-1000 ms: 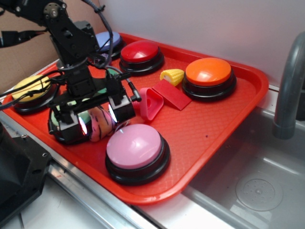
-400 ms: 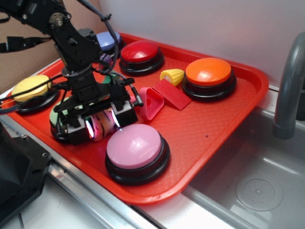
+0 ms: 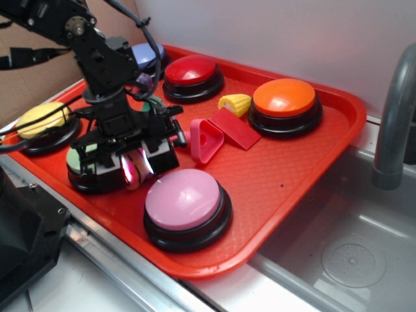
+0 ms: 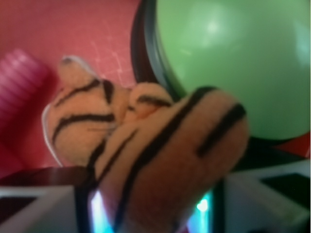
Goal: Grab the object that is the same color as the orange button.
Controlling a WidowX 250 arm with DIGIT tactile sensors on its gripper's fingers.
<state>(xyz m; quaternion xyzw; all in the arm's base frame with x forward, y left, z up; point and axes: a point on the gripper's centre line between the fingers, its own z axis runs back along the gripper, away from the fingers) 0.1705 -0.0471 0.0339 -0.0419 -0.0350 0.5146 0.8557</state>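
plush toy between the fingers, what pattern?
Orange with black stripes; the plush tiger shows best in the wrist view.

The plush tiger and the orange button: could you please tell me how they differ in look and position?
The plush tiger is soft, with black stripes; the orange button is a plain glossy dome on a black base. The tiger sits between the fingers of the pincer at the tray's near left, while the button stands free at the far right. The tiger looks much smaller. Both are orange.
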